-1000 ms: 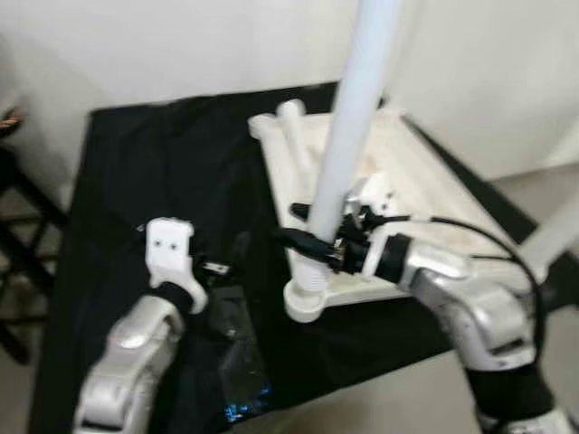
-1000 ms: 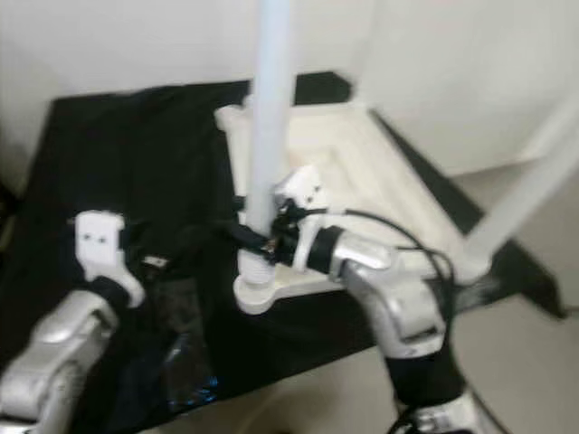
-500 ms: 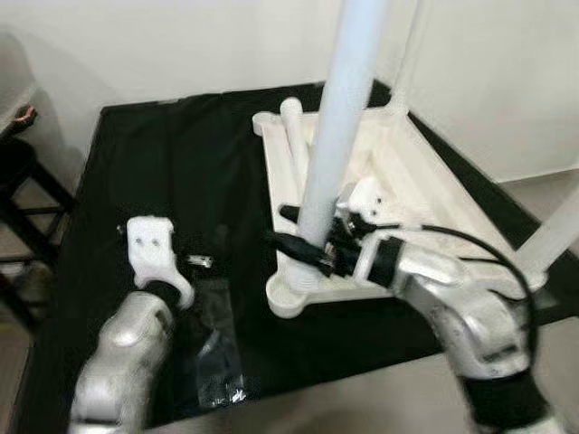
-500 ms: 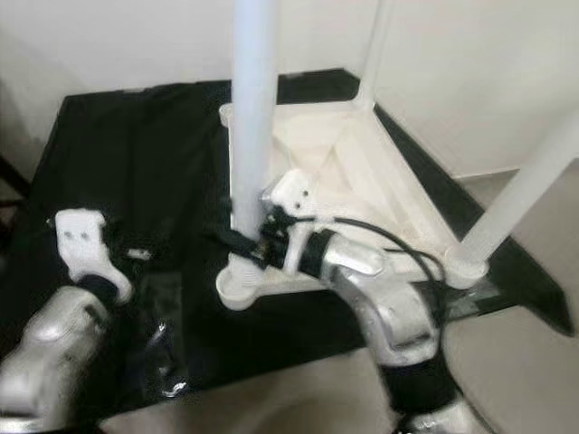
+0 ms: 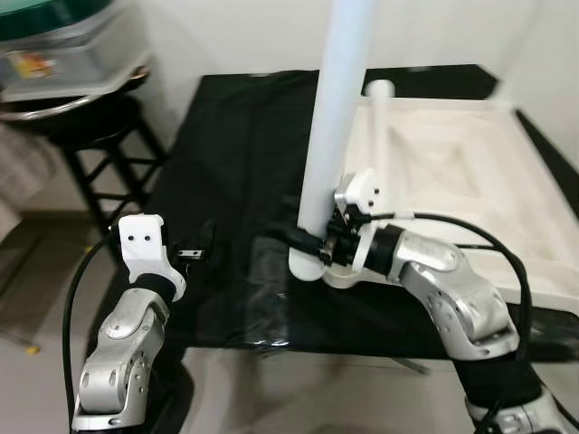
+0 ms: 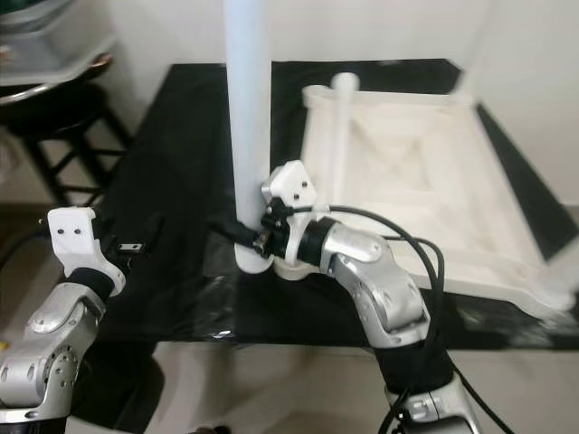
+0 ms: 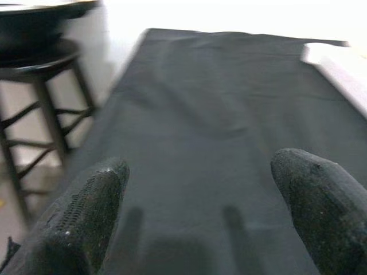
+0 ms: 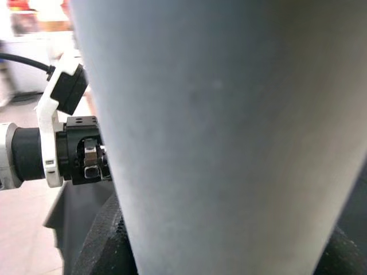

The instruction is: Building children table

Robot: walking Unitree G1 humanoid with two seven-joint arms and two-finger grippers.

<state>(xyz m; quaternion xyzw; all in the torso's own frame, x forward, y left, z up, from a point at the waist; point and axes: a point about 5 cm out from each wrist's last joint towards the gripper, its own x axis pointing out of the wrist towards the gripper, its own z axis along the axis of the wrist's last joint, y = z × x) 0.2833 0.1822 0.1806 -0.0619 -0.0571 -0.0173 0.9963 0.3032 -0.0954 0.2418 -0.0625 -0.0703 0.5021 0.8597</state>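
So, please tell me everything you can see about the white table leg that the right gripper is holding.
The table leg is a long, smooth, pale tube, probably plastic, standing nearly upright and running out of the top of the picture. Its lower end hangs free just left of the near corner of the upside-down white tabletop, which lies on a black cloth. The right gripper is shut around it just above that end. It is not seated in the corner.

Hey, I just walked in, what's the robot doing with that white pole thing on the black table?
The robot is putting together a small white table. The tabletop lies upside down on a black-covered surface. The right gripper is shut on a white table leg, holding it upright just left of the tabletop's near corner. Another leg lies on the upturned top. The left gripper hovers open over the black cloth, holding nothing. A black stool stands to the left.
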